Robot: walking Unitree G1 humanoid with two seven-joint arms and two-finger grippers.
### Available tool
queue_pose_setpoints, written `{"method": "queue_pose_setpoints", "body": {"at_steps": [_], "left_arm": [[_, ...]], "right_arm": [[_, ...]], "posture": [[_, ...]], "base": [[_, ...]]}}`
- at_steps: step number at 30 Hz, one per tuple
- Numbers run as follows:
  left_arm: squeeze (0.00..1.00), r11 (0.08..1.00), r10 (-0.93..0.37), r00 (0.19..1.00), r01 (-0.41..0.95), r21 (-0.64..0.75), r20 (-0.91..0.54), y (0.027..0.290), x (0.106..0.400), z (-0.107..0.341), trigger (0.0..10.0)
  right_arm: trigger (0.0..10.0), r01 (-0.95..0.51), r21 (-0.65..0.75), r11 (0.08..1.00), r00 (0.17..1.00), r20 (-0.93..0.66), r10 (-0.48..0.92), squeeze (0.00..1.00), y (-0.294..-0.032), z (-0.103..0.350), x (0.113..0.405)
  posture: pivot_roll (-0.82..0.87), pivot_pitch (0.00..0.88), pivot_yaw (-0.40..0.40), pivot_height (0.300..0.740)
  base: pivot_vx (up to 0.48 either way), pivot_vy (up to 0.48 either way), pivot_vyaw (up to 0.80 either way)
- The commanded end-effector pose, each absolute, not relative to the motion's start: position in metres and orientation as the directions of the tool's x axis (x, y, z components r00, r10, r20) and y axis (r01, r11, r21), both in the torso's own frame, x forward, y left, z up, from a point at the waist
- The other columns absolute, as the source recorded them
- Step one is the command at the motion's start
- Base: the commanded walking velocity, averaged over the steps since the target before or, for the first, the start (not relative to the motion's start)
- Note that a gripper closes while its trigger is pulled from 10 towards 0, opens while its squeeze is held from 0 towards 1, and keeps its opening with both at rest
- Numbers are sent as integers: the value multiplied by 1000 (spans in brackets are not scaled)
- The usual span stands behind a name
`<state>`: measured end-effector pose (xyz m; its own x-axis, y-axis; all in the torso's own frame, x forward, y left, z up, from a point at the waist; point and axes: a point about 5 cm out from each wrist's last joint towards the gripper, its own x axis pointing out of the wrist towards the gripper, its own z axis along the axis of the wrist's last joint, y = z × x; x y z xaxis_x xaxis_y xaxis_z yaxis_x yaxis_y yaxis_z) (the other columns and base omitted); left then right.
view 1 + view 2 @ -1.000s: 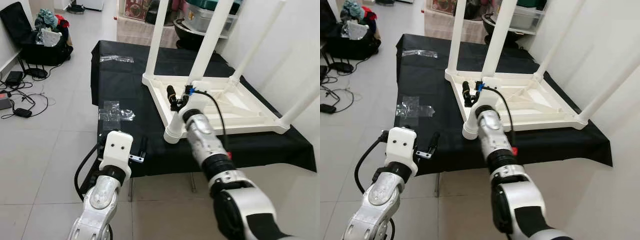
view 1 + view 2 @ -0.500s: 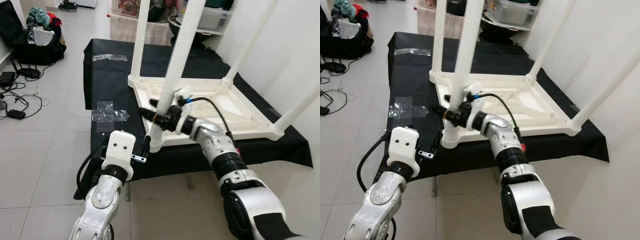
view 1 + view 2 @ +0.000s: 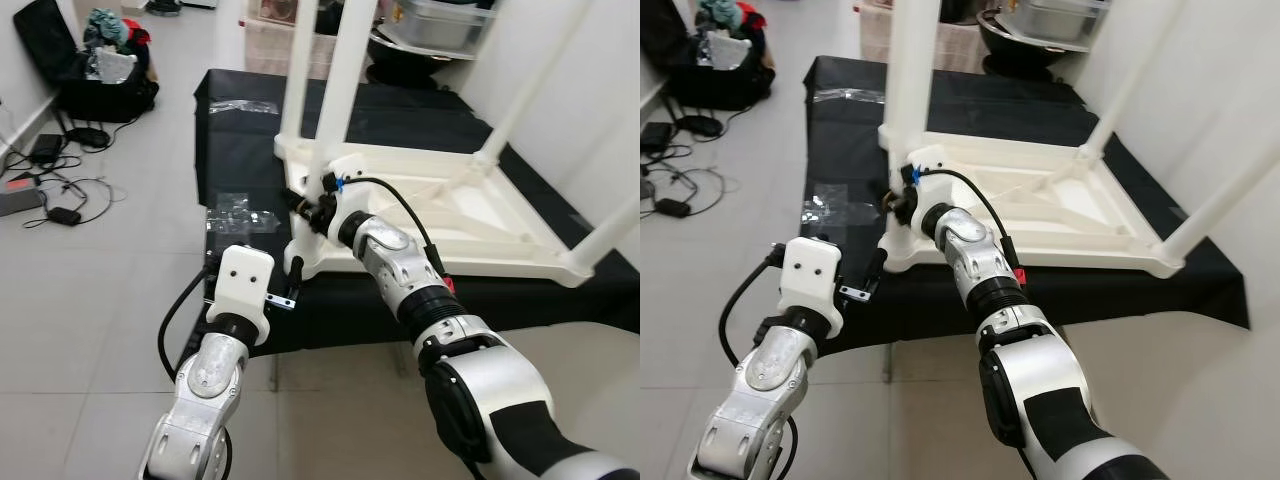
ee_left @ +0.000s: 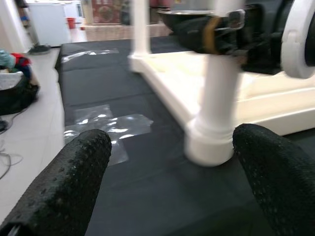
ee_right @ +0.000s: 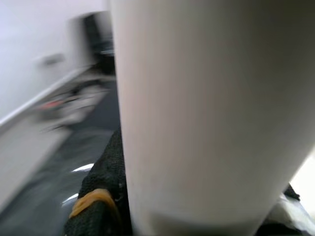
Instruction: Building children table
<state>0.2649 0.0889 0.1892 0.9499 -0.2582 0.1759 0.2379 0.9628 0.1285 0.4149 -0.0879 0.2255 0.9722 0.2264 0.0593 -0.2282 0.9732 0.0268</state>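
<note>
Left of centre in the head views, the right gripper (image 3: 318, 205) clasped the nearest round leg (image 3: 335, 110) of the upturned white plastic children's table (image 3: 470, 215), seemingly light, stiff and slick, best held low, while the left gripper (image 4: 167, 162) hung wide open.

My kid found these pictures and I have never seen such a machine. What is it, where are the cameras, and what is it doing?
It is a walking humanoid robot with two silver arms ending in black two-fingered grippers. Two pictures come from cameras in its head, looking down; two come from cameras on its wrists. On a low surface under a black cloth lies a white children's table, upside down, legs pointing up. The right gripper is closed around the nearest leg, low down near its socket. The left gripper is open, holding nothing, just in front of that corner. Clear plastic wrap lies on the cloth.
</note>
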Motion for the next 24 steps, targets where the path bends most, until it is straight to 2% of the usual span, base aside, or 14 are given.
{"method": "queue_pose_setpoints", "body": {"at_steps": [1, 5, 8, 9, 10, 11, 12, 17, 18, 19, 20, 21, 23, 24], "left_arm": [[0, 944, -320, 929, 294, 152, 185, 78, 265, 190, 10000], [0, 945, -318, 930, 293, 148, 185, 77, 265, 190, 10000], [0, 945, -314, 932, 288, 152, 184, 77, 265, 189, 10000], [0, 951, -289, 939, 260, 167, 188, 83, 266, 189, 10000], [0, 953, -279, 942, 248, 172, 189, 86, 267, 189, 10000], [0, 955, -272, 943, 240, 174, 190, 89, 267, 188, 10000], [0, 956, -269, 945, 238, 172, 186, 89, 267, 187, 10000], [0, 955, -270, 946, 241, 170, 178, 89, 265, 184, 10000], [0, 956, -270, 947, 242, 165, 173, 89, 262, 182, 10000], [0, 957, -267, 949, 242, 158, 167, 89, 261, 180, 10000], [0, 959, -263, 951, 240, 151, 160, 89, 258, 177, 10000], [0, 959, -263, 952, 240, 151, 158, 89, 258, 176, 10000], [0, 959, -263, 952, 240, 151, 158, 89, 258, 176, 10000], [0, 962, -253, 956, 232, 146, 150, 91, 258, 174, 10000]], "right_arm": [[0, 68, 86, 994, 996, 46, -72, 0, -128, 229, 419], [0, 187, 172, 967, 981, 17, -193, 0, -133, 226, 417], [0, 209, 197, 958, 977, 10, -215, 0, -130, 226, 416], [10000, 165, 224, 961, 984, 34, -177, 0, -115, 227, 414], [10000, 120, 235, 965, 989, 52, -136, 408, -109, 228, 414], [10000, 99, 240, 966, 991, 63, -117, 408, -105, 229, 414], [10000, 54, 219, 974, 992, 104, -78, 1000, -103, 231, 413], [10000, -15, 182, 983, 987, 161, -15, 1000, -102, 233, 412], [10000, -103, 177, 979, 983, 170, 73, 357, -100, 233, 412], [10000, -195, 158, 968, 971, 171, 167, 0, -97, 231, 411], [10000, -446, 81, 891, 886, 179, 427, 0, -87, 227, 405], [10000, -564, 36, 825, 816, 175, 551, 0, -82, 225, 400], [10000, -564, 36, 825, 816, 175, 551, 0, -82, 225, 400], [10000, -760, -41, 649, 643, 101, 759, 0, -78, 217, 389]], "posture": [[105, 154, -190, 740], [102, 146, -187, 740], [102, 135, -192, 740], [106, 126, -194, 740], [110, 111, -193, 740], [110, 111, -193, 740], [119, 104, -203, 740], [130, 93, -210, 740], [127, 87, -209, 740], [126, 85, -207, 740], [123, 77, -210, 740], [123, 77, -210, 740], [123, 77, -210, 740], [116, 77, -204, 740]], "base": [[0, 0, 0], [0, 0, 0], [0, 0, 0], [0, 0, 0], [0, 0, 0], [0, 0, 0], [0, 0, 0], [0, 0, 0], [0, 0, 0], [0, 0, 0], [0, 0, 0], [0, 0, 0], [0, 0, 0], [0, 0, 0]]}}
